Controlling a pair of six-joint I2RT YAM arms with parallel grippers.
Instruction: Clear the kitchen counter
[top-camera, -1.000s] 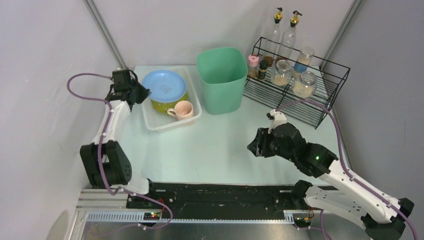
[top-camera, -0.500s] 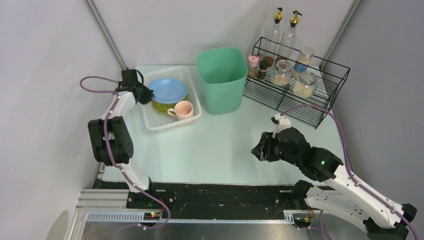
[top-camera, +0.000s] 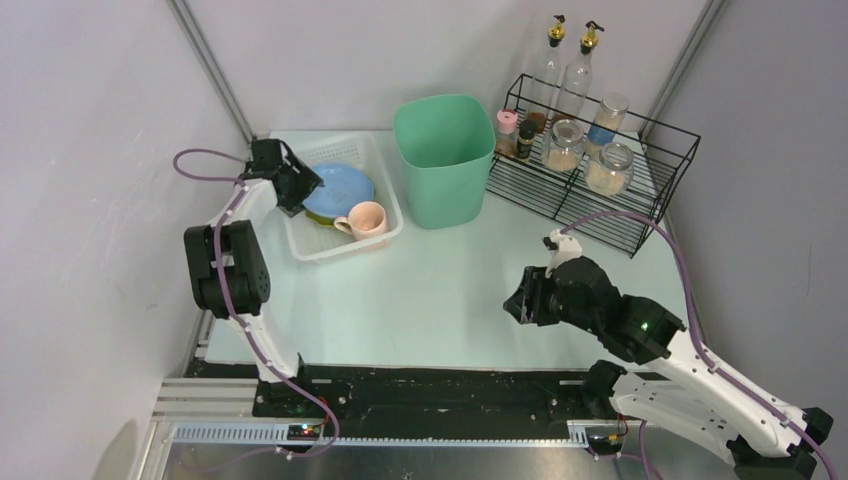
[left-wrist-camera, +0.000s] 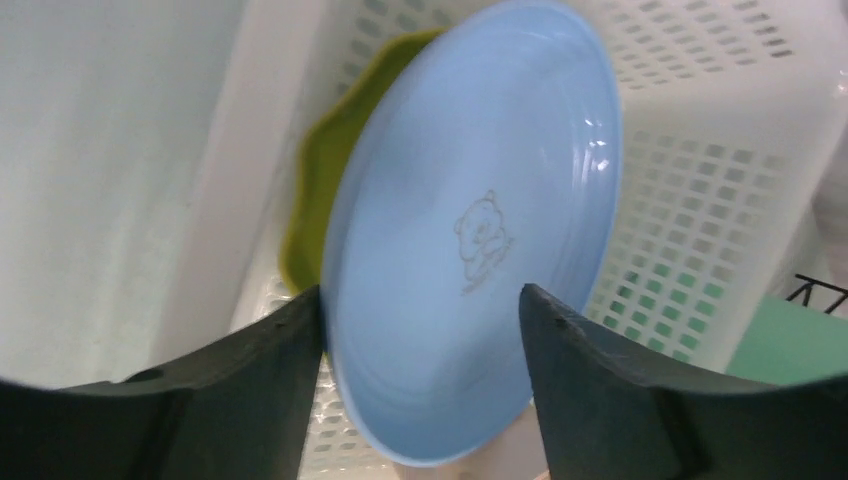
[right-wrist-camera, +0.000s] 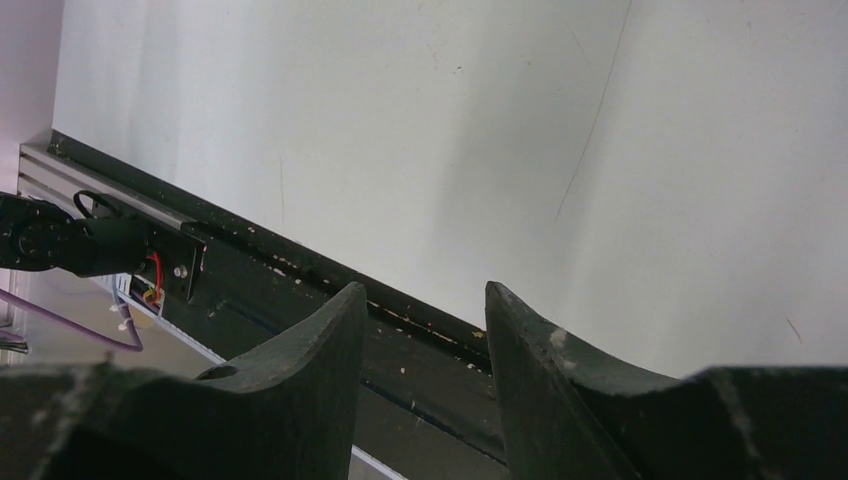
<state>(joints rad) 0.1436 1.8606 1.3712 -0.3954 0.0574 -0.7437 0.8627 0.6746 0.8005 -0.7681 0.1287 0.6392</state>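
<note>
The kitchen counter (top-camera: 430, 290) is a pale glossy tabletop. At its back left, a white perforated basket (top-camera: 330, 250) holds a blue plate (top-camera: 342, 190) lying tilted on a yellow-green bowl (top-camera: 322, 215), with a pink cup (top-camera: 365, 219) beside them. My left gripper (top-camera: 300, 190) hovers at the plate's left edge. In the left wrist view its fingers (left-wrist-camera: 420, 295) stand wide open, with the blue plate (left-wrist-camera: 470, 250) showing between them and the bowl (left-wrist-camera: 315, 200) behind. My right gripper (top-camera: 520, 300) hangs over the bare counter (right-wrist-camera: 500, 130), partly open (right-wrist-camera: 425, 290) and holding nothing.
A tall green bin (top-camera: 443, 160) stands right of the basket. A black wire rack (top-camera: 600, 200) with jars and bottles fills the back right corner. The black front rail (right-wrist-camera: 300, 270) runs along the near edge.
My left gripper moved down at the basket's left edge and opened, letting go of the blue plate, which now rests lower on the bowl. The right arm barely shifted.
</note>
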